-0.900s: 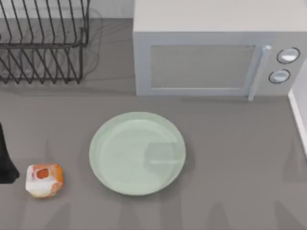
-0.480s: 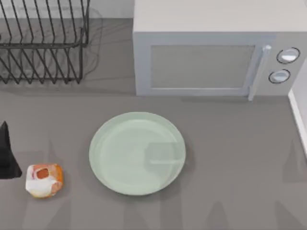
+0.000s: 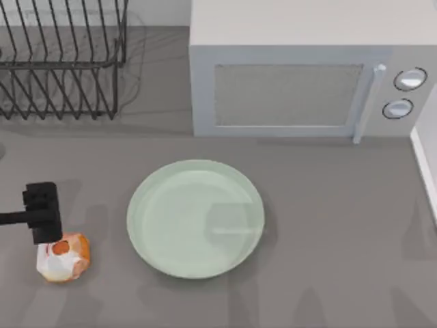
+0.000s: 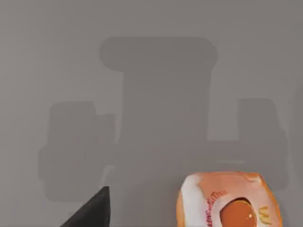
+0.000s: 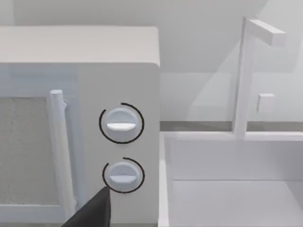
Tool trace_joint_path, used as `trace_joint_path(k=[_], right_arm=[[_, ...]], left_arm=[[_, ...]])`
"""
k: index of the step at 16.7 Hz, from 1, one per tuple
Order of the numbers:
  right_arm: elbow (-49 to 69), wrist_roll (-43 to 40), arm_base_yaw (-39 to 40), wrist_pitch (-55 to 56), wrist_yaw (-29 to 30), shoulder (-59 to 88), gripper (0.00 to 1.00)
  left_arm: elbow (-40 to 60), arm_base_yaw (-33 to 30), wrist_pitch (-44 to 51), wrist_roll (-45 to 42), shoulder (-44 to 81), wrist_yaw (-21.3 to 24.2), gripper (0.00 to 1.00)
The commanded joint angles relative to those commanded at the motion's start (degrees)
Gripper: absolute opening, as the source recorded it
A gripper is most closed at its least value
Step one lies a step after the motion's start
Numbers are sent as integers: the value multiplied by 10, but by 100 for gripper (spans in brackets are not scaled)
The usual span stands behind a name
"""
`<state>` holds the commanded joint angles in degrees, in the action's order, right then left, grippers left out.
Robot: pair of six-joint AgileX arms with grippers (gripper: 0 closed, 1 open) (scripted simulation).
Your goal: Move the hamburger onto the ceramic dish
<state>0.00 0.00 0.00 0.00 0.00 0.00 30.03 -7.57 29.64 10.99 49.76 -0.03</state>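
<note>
Grey matte tabletop point(image 3: 328, 225) carries everything, and nothing on it suggests the task has got past the approach. Nearest the lower edge, at about 8 o'clock from the centre of the top view, the hamburger point(image 3: 63, 257) sits on the bare surface: a small blocky lump in orange and white wrapping with a red-orange patch, soft-edged and a little crumpled, and in the left wrist view point(image 4: 229, 201) faint printing shows on its wrap. The left gripper point(image 3: 42, 212) hangs just above it on the 12 o'clock side, a black boxy head partly overlapping the burger's upper edge in the top view; whether its fingers are spread or closed I cannot tell. So the grasp, the lift and the carry toward 3 o'clock are all left to do. The ceramic dish point(image 3: 147, 198) lies near the middle, well apart from the burger, a large round pale mint-green plate, glossy, with a shallow raised rim and nothing on it. Farther back, at 11 o'clock, stands a black wire dish rack point(image 3: 61, 61), thin and open. At 1 o'clock is a white boxy microwave point(image 3: 287, 27) with a mesh door, a bar handle and two round knobs point(image 5: 121, 124). The right gripper is parked near that microwave, a dark fingertip point(image 5: 92, 213) showing in its wrist view.
</note>
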Motion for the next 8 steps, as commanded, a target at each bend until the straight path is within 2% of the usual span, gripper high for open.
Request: trace_joint_path(k=[8], right_arm=[[0,0,0,0,0,0,100]], left_arm=[[208,-54,206,76,339,2,100]])
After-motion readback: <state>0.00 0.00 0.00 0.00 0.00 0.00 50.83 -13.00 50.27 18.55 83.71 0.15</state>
